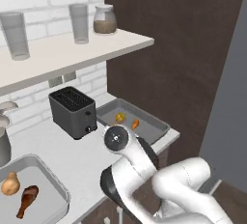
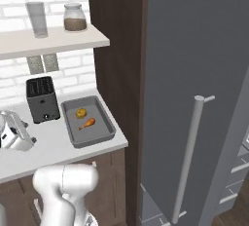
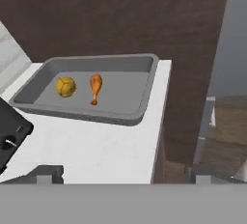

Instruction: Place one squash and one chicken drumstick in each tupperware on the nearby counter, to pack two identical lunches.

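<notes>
At the counter's right end lies one grey tupperware (image 1: 154, 132) (image 2: 102, 133) (image 3: 140, 107). Inside it are a round yellow squash (image 1: 120, 117) (image 2: 81, 113) (image 3: 65, 86) and an orange-brown chicken drumstick (image 1: 135, 123) (image 2: 87, 122) (image 3: 95, 87), side by side and apart. A second tupperware (image 1: 53, 179) at the counter's near left holds a tan squash (image 1: 10, 184) and a darker drumstick (image 1: 26, 200). My gripper (image 3: 123, 175) is open and holds nothing. It hovers over bare counter to the left of the right tupperware and looks toward it.
A black toaster (image 1: 72, 109) (image 2: 41, 98) (image 3: 9, 136) stands just left of the right tupperware. The shelf (image 1: 72, 49) above carries glasses and a jar. A dark wood panel (image 1: 178, 49) and a grey fridge door (image 2: 204, 74) bound the counter on the right.
</notes>
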Controlling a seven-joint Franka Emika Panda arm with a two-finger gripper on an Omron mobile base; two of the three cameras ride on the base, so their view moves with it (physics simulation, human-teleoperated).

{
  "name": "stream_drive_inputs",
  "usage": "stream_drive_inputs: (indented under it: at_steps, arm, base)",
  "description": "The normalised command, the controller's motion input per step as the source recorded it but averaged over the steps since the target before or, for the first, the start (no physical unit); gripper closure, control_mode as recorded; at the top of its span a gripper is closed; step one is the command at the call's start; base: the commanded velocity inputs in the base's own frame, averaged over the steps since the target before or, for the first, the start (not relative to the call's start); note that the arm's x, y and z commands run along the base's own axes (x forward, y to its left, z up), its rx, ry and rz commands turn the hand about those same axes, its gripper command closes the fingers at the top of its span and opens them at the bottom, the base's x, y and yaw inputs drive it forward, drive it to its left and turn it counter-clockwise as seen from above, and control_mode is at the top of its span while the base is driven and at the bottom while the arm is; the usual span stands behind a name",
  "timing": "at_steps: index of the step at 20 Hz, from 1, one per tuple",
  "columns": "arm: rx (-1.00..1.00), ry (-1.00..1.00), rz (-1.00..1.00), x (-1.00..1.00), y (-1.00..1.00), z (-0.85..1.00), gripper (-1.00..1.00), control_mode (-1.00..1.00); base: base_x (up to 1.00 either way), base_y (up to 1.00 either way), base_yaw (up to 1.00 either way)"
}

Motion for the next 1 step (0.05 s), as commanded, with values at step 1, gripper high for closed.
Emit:
stream_drive_inputs:
  at_steps: [1]
  arm:
    - [-0.12,-0.07,0.0,-0.43,0.83,0.0,-1.0,-1.0]
  base:
    - [0.0,0.0,0.0]
